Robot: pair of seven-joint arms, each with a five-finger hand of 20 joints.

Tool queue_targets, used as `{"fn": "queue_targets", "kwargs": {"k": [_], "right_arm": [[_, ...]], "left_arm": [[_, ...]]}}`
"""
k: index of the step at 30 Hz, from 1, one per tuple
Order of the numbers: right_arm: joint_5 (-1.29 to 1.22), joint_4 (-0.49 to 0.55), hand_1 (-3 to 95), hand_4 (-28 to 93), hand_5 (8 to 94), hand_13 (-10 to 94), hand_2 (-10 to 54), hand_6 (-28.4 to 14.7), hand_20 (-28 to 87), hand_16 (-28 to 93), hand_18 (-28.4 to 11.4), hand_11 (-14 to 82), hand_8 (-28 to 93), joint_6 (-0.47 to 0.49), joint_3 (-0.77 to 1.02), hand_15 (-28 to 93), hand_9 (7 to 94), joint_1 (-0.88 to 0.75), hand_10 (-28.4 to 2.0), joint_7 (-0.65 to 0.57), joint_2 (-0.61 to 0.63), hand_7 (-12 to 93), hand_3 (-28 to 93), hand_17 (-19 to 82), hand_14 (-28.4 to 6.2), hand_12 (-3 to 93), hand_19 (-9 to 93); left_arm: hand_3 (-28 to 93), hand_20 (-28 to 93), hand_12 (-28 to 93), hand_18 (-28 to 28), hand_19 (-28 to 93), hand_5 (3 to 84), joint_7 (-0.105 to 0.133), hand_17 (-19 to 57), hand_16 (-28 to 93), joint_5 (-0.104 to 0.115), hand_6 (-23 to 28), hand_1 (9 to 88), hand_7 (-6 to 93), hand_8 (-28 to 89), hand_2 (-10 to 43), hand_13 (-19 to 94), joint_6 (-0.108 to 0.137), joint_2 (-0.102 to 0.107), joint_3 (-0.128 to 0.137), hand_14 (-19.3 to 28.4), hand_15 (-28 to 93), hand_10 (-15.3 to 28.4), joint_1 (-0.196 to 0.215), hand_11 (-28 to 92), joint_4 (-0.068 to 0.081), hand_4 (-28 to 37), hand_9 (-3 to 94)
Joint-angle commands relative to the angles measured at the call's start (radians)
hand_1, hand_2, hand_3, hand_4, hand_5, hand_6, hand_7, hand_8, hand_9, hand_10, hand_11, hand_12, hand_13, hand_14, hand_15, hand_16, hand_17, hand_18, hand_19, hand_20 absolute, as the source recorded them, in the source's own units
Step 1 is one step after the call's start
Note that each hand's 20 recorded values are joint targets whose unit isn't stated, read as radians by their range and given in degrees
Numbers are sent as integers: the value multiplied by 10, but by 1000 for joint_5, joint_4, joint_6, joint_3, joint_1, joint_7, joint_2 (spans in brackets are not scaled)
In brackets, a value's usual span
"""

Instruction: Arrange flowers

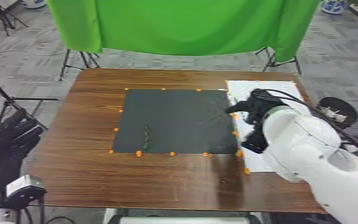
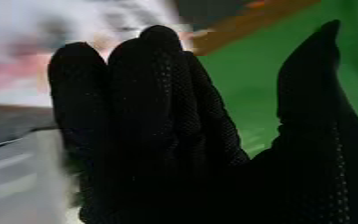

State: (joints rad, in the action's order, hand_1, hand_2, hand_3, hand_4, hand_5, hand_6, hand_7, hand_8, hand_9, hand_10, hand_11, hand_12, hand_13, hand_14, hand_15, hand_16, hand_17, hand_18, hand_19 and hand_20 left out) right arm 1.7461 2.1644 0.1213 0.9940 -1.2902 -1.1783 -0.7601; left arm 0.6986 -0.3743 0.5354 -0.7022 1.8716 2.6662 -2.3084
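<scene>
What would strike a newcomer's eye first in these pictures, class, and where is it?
Probably the bright green cloth hanging beyond the far edge of the wooden table. Next comes the black-gloved right hand, at the white sheet along the table's right side. Then the dark mat, edged with orange dots, a thin green stem on its left part.

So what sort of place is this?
Probably a robotics lab or test room: a green cloth hangs behind the wooden table, and orange marks edge the dark mat.
</scene>
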Motion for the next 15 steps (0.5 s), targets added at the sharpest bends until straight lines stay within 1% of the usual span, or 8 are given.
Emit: {"fn": "queue_targets", "kwargs": {"k": [1,2,5,8,9,11,13,15], "right_arm": [[69,-44,307,-161,576,731,11,-177,-195,114,-85,411,-66,-40,84,687,679,-169,-237,-71,75,104,665,661,-154,191,932],[59,-48,308,-162,577,732,10,-178,-201,114,-84,409,-67,-42,103,686,680,-179,-237,-79,75,103,665,663,-155,190,932],[55,-49,325,-161,578,740,5,-180,-228,110,-80,402,-66,-38,147,679,690,-223,-239,-100,75,99,660,673,-154,186,932],[65,-62,335,-159,581,749,1,-184,-237,108,-78,398,-67,-44,160,675,699,-233,-240,-112,71,94,660,679,-152,184,932],[79,-65,338,-160,582,752,0,-184,-239,107,-77,396,-66,-52,161,673,702,-240,-240,-124,73,93,660,680,-151,184,932],[105,-64,343,-160,582,755,-3,-184,-243,106,-76,394,-66,-48,185,672,704,-264,-240,-124,77,92,661,684,-151,183,932],[115,-52,356,-161,584,763,-10,-185,-246,105,-73,393,-66,-47,213,669,714,-291,-242,-120,80,90,662,690,-148,183,932],[128,-45,360,-162,585,766,-12,-186,-247,104,-72,392,-65,-65,230,670,718,-310,-244,-114,86,89,662,692,-149,184,932]], "left_arm": [[650,70,112,202,401,378,30,-102,-99,21,92,296,99,-78,65,171,4,73,-22,224,452,182,-4,273,-4,-215,313],[650,70,112,202,401,378,38,-102,-98,25,92,296,99,-78,65,172,5,77,-27,224,452,182,-7,274,-4,-214,314],[651,71,112,202,401,378,2,-102,-99,4,93,297,99,-78,65,173,-4,67,-31,225,454,183,-16,274,-7,-214,315],[651,72,112,203,402,378,22,-102,-99,18,93,297,99,-78,65,174,-1,75,-53,227,457,184,-23,275,-5,-214,317],[651,72,112,203,402,379,6,-102,-99,7,93,297,99,-78,65,174,-6,66,-58,228,458,184,-32,275,-4,-214,318],[652,73,112,203,402,379,23,-102,-100,23,93,297,99,-78,65,175,-1,84,-70,228,459,184,-36,276,-3,-213,319],[653,73,111,203,402,379,21,-102,-101,22,94,298,99,-78,65,175,-3,91,-70,228,460,184,-34,276,-2,-214,319],[654,74,111,203,403,380,43,-101,-101,43,94,298,99,-78,64,175,7,105,-77,229,460,185,-30,277,-3,-213,321]]}}
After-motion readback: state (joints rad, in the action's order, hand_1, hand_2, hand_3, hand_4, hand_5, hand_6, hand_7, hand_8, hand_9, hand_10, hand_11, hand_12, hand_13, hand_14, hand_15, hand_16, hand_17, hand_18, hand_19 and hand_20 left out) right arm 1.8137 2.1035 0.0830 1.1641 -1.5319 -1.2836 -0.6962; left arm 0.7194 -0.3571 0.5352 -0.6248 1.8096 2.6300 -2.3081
